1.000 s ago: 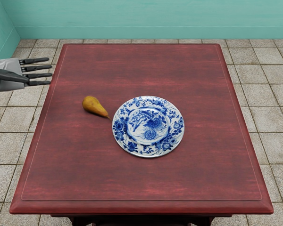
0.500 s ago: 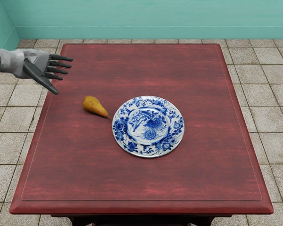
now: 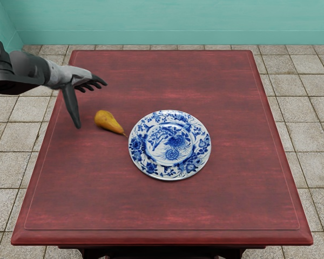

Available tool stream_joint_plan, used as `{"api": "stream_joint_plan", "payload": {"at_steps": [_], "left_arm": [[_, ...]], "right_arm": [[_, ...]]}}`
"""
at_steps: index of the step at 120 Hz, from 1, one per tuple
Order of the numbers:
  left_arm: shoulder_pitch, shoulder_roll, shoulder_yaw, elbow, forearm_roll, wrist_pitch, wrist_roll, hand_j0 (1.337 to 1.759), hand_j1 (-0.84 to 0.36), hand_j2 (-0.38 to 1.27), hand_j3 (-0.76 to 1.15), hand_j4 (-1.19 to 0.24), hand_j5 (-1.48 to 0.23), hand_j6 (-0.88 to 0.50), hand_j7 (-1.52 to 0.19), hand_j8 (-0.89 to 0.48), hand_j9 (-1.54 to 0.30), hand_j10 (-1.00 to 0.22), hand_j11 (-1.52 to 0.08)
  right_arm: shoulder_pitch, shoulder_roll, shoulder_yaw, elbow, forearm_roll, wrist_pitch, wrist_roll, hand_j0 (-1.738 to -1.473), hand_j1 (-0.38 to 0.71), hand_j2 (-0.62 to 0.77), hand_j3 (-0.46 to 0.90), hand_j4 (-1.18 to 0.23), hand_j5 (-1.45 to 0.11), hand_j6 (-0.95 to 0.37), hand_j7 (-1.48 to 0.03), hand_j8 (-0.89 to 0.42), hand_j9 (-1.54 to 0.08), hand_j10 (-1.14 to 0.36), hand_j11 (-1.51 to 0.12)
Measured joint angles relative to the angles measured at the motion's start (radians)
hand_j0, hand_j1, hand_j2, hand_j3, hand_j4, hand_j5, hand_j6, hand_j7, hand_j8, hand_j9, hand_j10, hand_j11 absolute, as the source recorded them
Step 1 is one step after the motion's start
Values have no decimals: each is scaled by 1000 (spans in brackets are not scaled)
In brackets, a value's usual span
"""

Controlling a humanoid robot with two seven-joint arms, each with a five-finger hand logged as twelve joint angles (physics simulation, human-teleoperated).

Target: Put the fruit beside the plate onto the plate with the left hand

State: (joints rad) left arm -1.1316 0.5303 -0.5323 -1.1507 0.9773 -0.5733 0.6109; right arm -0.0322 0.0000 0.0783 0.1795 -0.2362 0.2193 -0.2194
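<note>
One smooth teardrop pear (image 3: 108, 121) beside round blue-patterned plate (image 3: 203, 147), reddish wood-grain table (image 3: 178, 208)

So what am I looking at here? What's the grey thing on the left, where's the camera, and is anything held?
It is a simulator's render from the robot's head camera, looking down at a slant on a dark red table. The grey thing is the humanoid's left arm, ending in a five-finger left hand, spread open, holding nothing. On the table lie a yellow-brown pear and, to its right, a blue-and-white plate. The hand is up and left of the pear, not touching it. The right arm is out of view.
</note>
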Motion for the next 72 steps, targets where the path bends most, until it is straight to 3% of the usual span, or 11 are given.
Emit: {"api": "stream_joint_plan", "payload": {"at_steps": [35, 72], "left_arm": [[-7, -97, 117, -30, 151, 319, 0, 1658, 264, 16, 0, -75, -94, -76, -94, -75, -94, -74, -94], [-2, -147, 326, -18, 191, 383, 0, 1658, 264, 16, 0, -75, -94, -76, -94, -76, -94, -75, -94]], "right_arm": [[0, 0, 0, 0, 0, 0, 0, -1658, -323, -4, 0, -22, -28, -22, -28, -22, -28, -22, -28], [0, 0, 0, 0, 0, 0, 0, -1658, -323, -4, 0, -21, -28, -21, -28, -21, -28, -21, -28]]}}
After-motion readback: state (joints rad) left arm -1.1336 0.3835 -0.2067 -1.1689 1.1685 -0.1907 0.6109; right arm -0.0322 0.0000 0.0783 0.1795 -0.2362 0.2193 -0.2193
